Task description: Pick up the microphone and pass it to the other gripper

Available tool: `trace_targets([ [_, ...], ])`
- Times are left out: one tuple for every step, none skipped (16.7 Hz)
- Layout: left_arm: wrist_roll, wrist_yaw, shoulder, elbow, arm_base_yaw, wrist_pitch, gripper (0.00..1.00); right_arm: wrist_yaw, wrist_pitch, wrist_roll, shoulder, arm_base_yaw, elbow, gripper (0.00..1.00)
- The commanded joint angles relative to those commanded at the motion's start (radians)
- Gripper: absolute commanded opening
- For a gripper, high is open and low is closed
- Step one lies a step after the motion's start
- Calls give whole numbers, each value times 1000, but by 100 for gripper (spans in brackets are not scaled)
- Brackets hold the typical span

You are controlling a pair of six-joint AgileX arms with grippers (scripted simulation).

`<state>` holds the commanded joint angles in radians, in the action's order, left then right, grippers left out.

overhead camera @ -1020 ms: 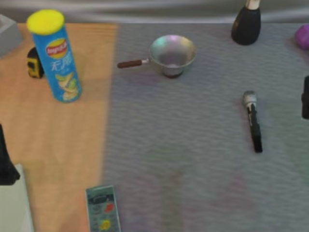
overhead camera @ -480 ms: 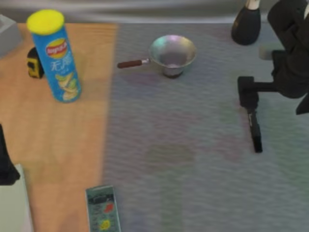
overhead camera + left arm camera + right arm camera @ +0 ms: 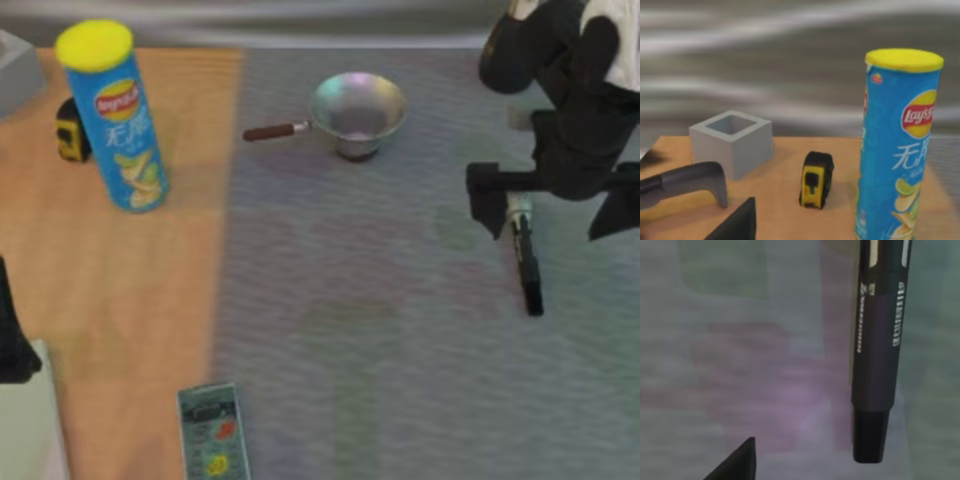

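Microphone (image 3: 524, 258) flat on the grey woven tabletop (image 3: 380, 330) at the right side, silver mesh head at the far end, directly beneath the right hand (image 3: 548, 205). Hand spread wide, one black finger left of the head, the other well to the right, gripping nothing. Slim black handle (image 3: 879, 355) smooth, lettered. Left hand (image 3: 700, 200) parked at near left.

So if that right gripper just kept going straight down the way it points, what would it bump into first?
Most likely the microphone. The right gripper hangs open right over its head end, fingers either side, though its height above the grey mat is hard to judge.
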<state>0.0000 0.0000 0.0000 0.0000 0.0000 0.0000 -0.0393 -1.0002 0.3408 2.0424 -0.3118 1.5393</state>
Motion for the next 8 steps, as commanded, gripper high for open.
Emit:
trace_targets([
  [0,0,0,0,0,0,100,0,0,0,0,0,0,100],
  [0,0,0,0,0,0,100,0,2,-1,-3,5,-3,100],
  [0,0,0,0,0,0,100,0,5,-1,-1,5,-4,100],
  [0,0,0,0,0,0,100,0,18,-2,8,5,-11,100],
  [0,0,0,0,0,0,100,0,42,-3,21,4,-23,100],
  [0,0,0,0,0,0,100,0,73,-4,40,4,-37,100],
  [0,0,0,0,0,0,100,0,113,-4,61,5,-52,100],
  [0,0,0,0,0,0,100,0,158,-5,85,6,-70,100],
])
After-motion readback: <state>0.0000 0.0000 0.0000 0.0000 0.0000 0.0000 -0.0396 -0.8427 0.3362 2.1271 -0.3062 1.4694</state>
